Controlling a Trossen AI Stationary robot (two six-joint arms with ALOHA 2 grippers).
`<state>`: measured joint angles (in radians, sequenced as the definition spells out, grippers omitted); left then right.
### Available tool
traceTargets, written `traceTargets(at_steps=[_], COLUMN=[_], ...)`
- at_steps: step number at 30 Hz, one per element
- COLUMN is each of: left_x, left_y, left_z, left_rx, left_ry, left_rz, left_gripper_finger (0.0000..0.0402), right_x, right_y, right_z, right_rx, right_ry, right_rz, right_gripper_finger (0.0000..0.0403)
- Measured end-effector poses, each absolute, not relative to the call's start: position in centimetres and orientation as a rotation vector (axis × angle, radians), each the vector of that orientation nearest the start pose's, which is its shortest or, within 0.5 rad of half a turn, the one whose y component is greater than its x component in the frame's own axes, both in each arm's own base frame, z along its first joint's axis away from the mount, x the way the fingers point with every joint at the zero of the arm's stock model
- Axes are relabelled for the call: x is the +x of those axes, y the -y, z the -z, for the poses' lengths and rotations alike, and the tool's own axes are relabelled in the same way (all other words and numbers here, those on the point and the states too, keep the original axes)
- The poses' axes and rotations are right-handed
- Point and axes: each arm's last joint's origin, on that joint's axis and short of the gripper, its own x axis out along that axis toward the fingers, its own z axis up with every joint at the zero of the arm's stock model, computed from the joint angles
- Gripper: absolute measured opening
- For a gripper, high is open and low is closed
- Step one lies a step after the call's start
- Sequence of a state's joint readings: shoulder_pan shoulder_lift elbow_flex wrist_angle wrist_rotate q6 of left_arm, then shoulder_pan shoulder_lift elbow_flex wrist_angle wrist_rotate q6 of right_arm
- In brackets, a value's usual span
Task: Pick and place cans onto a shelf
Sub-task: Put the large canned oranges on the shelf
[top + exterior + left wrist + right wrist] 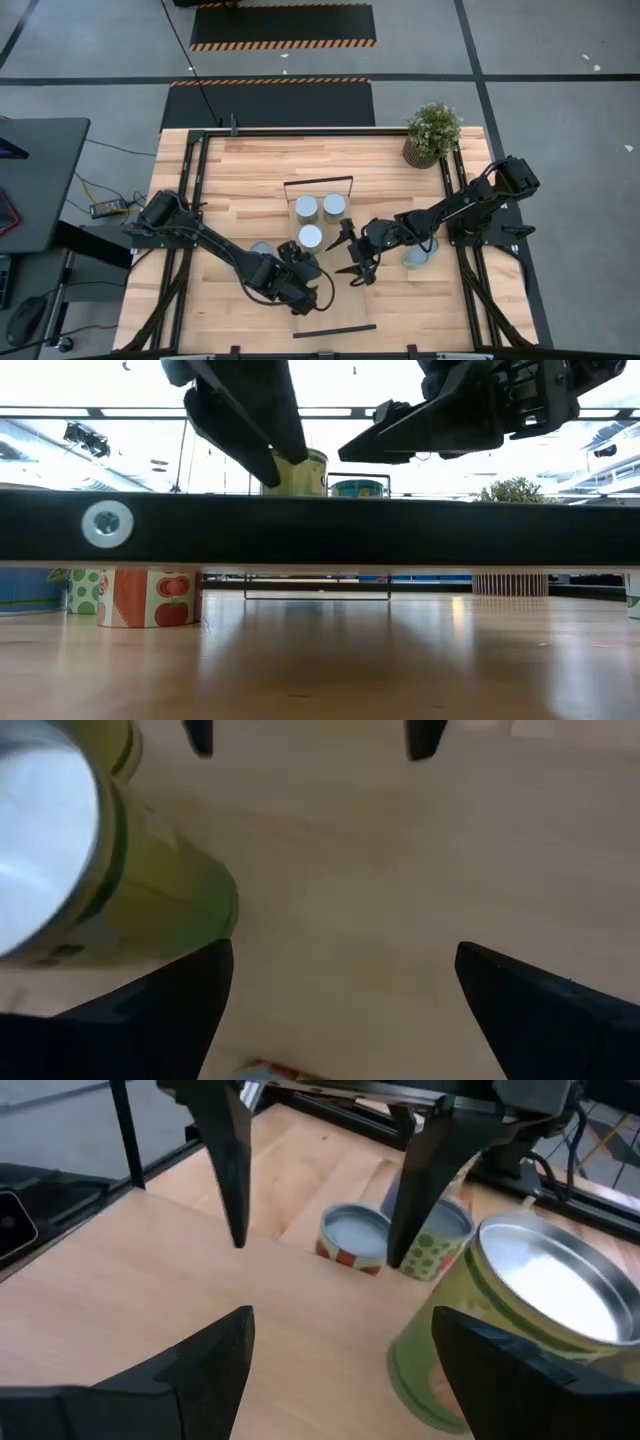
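The shelf (335, 308) is a pale wood board with black end bars, lying down the middle of the table. Three cans stand on its far half: two side by side (306, 208) (334, 205) and one nearer (311, 237). My left gripper (316, 276) (340, 1010) is open and empty over the board's middle. The nearer can, green-labelled (110, 890), stands just outside one of its fingers. My right gripper (349, 256) (340, 1370) faces it across the board, open and empty, with the same can (510, 1320) beside it.
Three more cans (355, 1235) (440, 1230) stand on the table left of the shelf, under my left arm. Another can (418, 258) stands right of the shelf, under my right arm. A potted plant (432, 132) stands at the far right corner. The shelf's near end bar (320, 530) crosses the low view.
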<state>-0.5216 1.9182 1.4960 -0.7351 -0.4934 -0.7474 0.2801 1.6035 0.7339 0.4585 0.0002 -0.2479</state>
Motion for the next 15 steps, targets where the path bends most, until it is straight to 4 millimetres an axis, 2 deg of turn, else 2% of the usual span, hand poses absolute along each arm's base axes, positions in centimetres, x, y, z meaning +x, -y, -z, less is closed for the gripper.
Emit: traceTargets(at_steps=[8,15], left_x=[35.3,35.7], left_y=[17.8,16.7], left_z=[-22.2,-22.1], left_rx=[-0.040,-0.043], left_ry=[-0.898,-0.903], left_rz=[-0.393,-0.424], left_gripper_finger=[0.0387,0.0387], right_x=[31.1,31.4], right_y=[-8.1,-6.5], right_z=[-18.0,-18.0], right_rx=[-0.313,-0.309], right_ry=[-0.376,-0.384], right_rz=[-0.297,-0.228], right_gripper_finger=[0.0313,0.0313])
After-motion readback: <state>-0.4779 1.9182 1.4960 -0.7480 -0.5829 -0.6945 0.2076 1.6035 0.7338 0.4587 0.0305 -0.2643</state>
